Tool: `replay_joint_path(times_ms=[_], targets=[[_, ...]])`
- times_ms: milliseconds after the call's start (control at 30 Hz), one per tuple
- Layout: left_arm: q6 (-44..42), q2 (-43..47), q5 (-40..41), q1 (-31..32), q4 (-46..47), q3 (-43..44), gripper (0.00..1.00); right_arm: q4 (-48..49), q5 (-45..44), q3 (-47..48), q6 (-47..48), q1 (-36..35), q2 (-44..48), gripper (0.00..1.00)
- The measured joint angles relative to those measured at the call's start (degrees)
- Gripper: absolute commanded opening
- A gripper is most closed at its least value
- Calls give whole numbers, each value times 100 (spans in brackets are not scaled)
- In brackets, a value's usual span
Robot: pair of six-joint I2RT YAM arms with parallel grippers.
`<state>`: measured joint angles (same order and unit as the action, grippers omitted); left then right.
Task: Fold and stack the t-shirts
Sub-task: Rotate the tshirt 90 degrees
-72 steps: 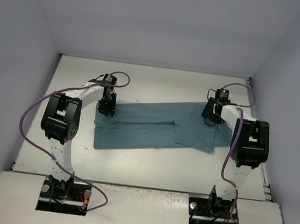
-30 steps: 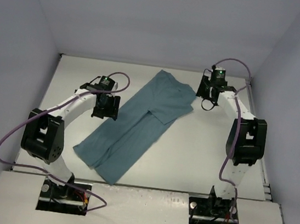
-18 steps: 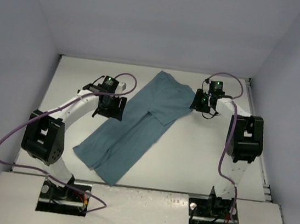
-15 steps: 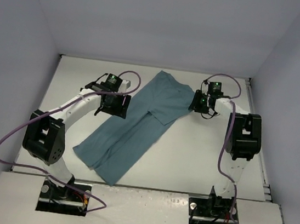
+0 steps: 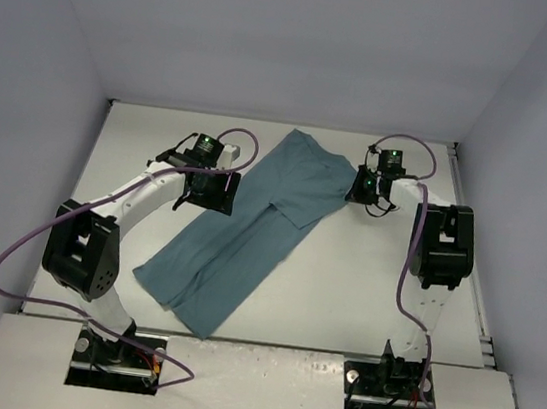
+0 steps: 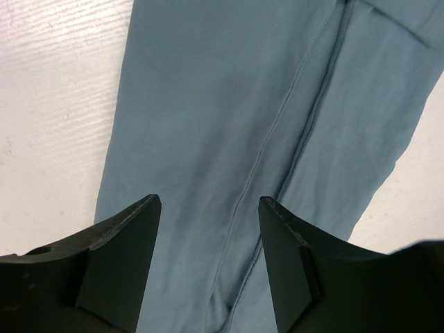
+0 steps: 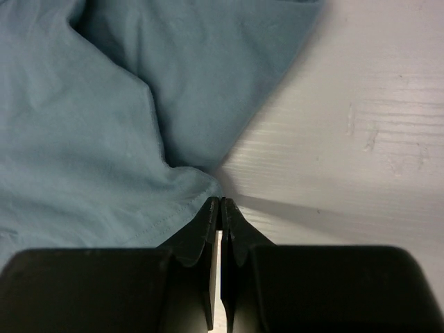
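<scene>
My top camera looks down over the whole worktop [image 5: 342,294]; both wrist cameras face down, close above the t-shirt [image 5: 244,236] it also shows.

We have left pincer [image 6: 208,208] reached out, pointing down, jaws spread wide; right pincer [image 7: 220,206] reached out, tips down, clamped fully together.

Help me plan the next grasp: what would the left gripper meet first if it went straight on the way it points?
The teal t-shirt: the left gripper, jaws open, points down at the middle of the cloth. Its height above the cloth is unclear.
</scene>
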<state>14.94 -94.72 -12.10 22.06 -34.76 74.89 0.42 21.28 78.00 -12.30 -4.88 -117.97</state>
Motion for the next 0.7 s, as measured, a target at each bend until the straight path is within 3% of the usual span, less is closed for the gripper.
replay_joint_path(times_ms=[700], targets=[[-83, 225, 207, 0, -57, -455, 56, -80, -726, 666, -1031, -681, 22, 0]])
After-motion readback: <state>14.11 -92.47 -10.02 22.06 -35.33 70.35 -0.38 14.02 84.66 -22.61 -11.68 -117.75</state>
